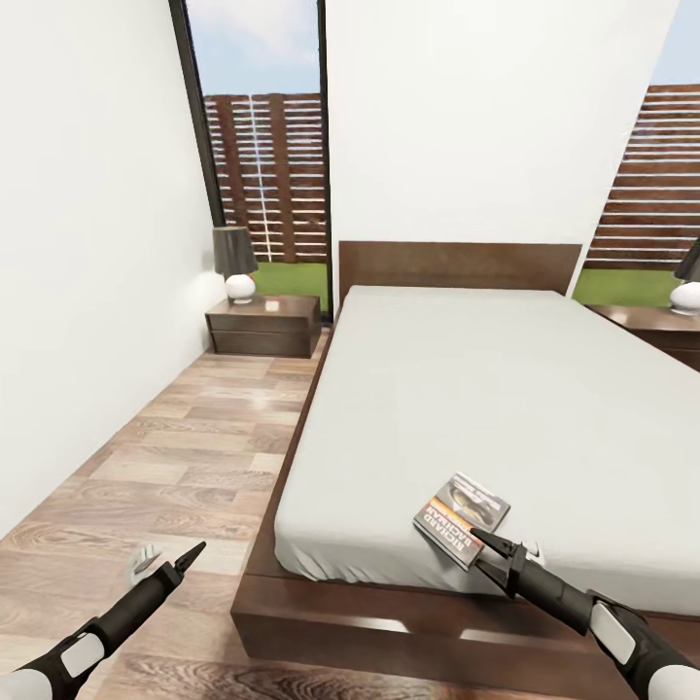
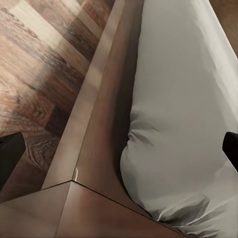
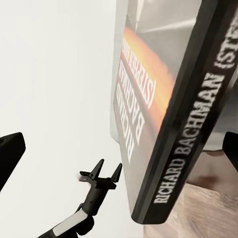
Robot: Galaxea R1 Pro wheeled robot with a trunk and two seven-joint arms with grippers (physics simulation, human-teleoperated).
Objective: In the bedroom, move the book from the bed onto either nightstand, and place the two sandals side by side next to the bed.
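Book [image 1: 462,519] lies on bed [image 1: 467,408], near foot edge, not yet moved. Right gripper [image 1: 483,547] at its edge, fingers spread. Left gripper [image 1: 185,562] fingers apart, empty. Nightstand [image 1: 262,326] far left. Sandals outstanding.

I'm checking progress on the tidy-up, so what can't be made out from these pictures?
- Right gripper at the book: head view, contact with the cover too small to tell.
- Right-hand nightstand: head view, cut off by the frame edge.
- Book's full title: right wrist view, blurred and cropped; the spine reads Richard Bachman.
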